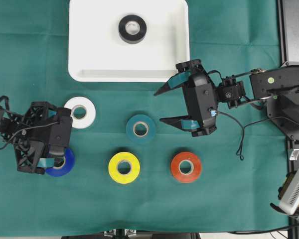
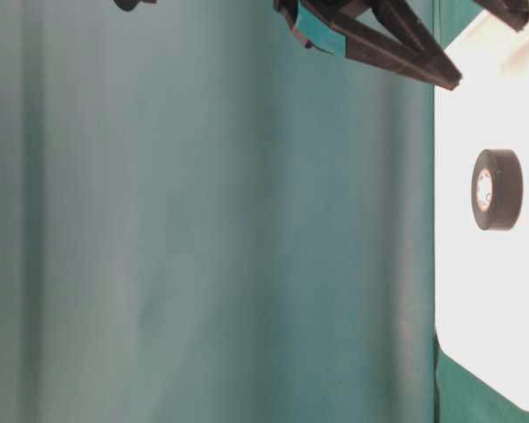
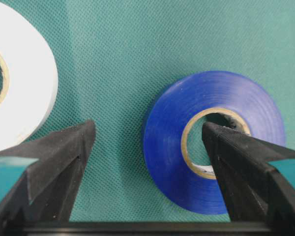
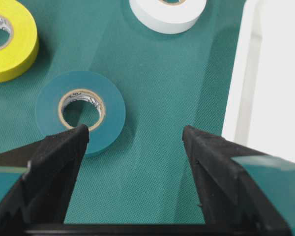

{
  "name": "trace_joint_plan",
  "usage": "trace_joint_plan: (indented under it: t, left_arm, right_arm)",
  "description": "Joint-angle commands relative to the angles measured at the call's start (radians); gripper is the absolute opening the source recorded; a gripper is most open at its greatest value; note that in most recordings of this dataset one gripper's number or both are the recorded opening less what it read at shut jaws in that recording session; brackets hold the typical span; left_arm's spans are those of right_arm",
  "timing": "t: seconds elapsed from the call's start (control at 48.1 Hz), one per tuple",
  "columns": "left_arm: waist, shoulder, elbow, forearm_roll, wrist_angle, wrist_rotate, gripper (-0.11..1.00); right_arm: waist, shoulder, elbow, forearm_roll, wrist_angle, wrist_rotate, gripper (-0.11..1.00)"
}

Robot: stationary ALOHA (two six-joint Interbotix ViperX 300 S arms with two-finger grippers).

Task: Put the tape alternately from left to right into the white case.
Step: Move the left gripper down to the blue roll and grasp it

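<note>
One finger of the wide-open, empty left hand (image 3: 147, 142) sits over the blue tape's (image 3: 214, 140) core; lower squarely so the fingers straddle its wall before closing.

My arms are black, with loose black cables at the wrists. Both my left gripper (image 1: 60, 149) and right gripper (image 1: 162, 105) carry tapered black fingers (image 4: 59, 162) wrapped in teal tape.

A green cloth (image 1: 239, 199) covered the table; a black stand (image 1: 294, 30) stood at the right edge; light was even.
</note>
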State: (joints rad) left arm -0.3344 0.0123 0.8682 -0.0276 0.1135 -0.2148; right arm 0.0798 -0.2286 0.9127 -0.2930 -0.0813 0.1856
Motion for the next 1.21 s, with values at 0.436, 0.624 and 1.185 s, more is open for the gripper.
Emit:
trace_joint_plan:
  t: [0.436,0.624,1.185]
  left_arm:
    - [-0.020,0.011,-0.034,-0.002,-0.002,0.002,0.41]
    - [-0.021,0.009,-0.037,-0.002,-0.003,0.002,0.02]
    - [-0.025,-0.038,-0.091,0.000,-0.011,0.005,-0.03]
  right_arm:
    - [0.003,-0.006,-0.015,-0.002,-0.011,0.002,0.81]
    - [0.003,-0.006,-0.017,-0.002,-0.011,0.002,0.81]
    - [0.003,-0.006,-0.014,0.000,-0.011,0.002,0.81]
